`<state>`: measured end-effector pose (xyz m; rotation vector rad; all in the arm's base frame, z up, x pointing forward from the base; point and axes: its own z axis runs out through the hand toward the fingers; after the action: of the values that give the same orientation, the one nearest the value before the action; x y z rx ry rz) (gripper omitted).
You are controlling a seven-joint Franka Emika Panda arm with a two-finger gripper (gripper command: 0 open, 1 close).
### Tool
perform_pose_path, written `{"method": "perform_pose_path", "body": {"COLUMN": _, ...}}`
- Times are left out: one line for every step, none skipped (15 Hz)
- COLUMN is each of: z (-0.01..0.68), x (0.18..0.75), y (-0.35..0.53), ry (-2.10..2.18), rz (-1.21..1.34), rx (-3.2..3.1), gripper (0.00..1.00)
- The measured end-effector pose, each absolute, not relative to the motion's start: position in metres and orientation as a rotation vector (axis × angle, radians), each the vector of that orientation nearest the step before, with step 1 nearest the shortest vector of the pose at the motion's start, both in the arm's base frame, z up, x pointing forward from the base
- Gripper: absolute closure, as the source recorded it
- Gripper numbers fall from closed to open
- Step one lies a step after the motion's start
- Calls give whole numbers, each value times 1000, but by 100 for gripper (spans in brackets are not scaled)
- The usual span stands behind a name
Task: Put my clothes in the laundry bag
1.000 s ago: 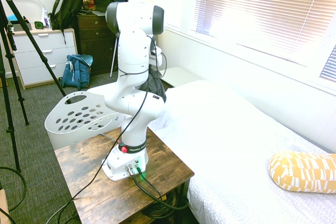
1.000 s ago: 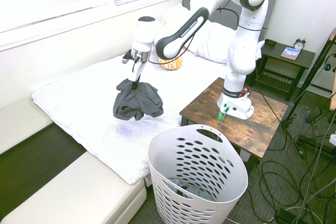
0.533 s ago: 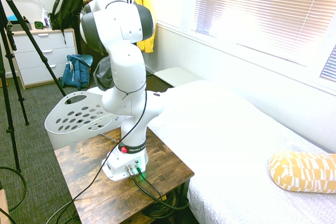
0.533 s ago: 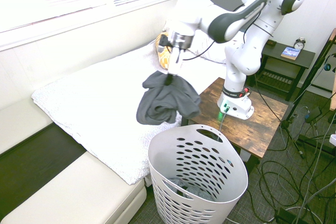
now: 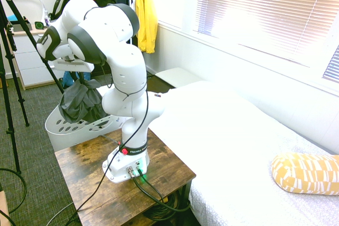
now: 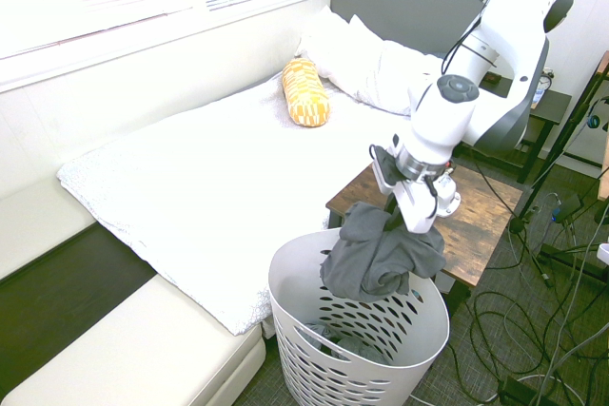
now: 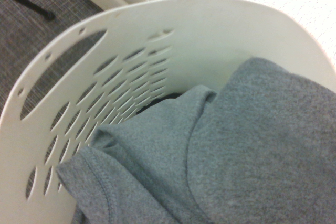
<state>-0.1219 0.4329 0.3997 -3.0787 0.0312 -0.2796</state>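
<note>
The clothes [image 6: 377, 256], a dark grey fabric bundle, hang from my gripper [image 6: 393, 217], which is shut on their top fold. They dangle right over the open mouth of the white laundry basket [image 6: 303, 360], their lower folds level with its rim. In the first exterior view the same clothes [image 5: 79, 103] droop over the basket [image 5: 66, 127], beside the wooden table. The wrist view shows grey cloth [image 7: 236, 156] against the basket's holed inner wall [image 7: 126, 51]. Some darker fabric [image 6: 333, 339] lies at the basket's bottom.
The wooden side table [image 6: 481, 225] bearing the arm stands just behind the basket. The white bed [image 6: 209, 168] with a yellow pillow [image 6: 306, 92] lies beside it. A yellow jacket [image 5: 145, 11] hangs by the window; a white dresser [image 5: 26, 59] stands beyond.
The arm has swung the grey clothes from above the bed, past the table's corner, to over the basket's mouth, and lowered them. The grip stays the same.
</note>
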Motion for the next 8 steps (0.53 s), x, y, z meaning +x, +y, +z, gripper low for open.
{"method": "perform_pose_path", "body": {"z": 387, "x": -123, "y": 437, "ry": 28, "rz": -266, "rx": -3097, "gripper": 0}}
{"method": "perform_pose_path", "body": {"z": 376, "x": -120, "y": 441, "ry": 26, "rz": -251, "rx": -3117, "gripper": 0}}
{"method": "perform_pose_path", "body": {"z": 368, "x": -116, "y": 444, "ry": 28, "rz": -237, "rx": -3133, "gripper": 0}}
{"method": "perform_pose_path", "body": {"z": 362, "x": -112, "y": 448, "ry": 31, "rz": -222, "rx": -3144, "gripper": 0}}
{"method": "perform_pose_path", "body": {"z": 358, "x": -110, "y": 451, "ry": 31, "rz": -212, "rx": -3153, "gripper": 0}}
{"method": "perform_pose_path", "body": {"z": 356, "x": -109, "y": 452, "ry": 31, "rz": -206, "rx": -3158, "gripper": 0}}
{"method": "perform_pose_path", "body": {"z": 355, "x": -109, "y": 453, "ry": 30, "rz": -207, "rx": -3160, "gripper": 0}}
{"method": "perform_pose_path", "body": {"z": 355, "x": -109, "y": 453, "ry": 30, "rz": -209, "rx": -3159, "gripper": 0}}
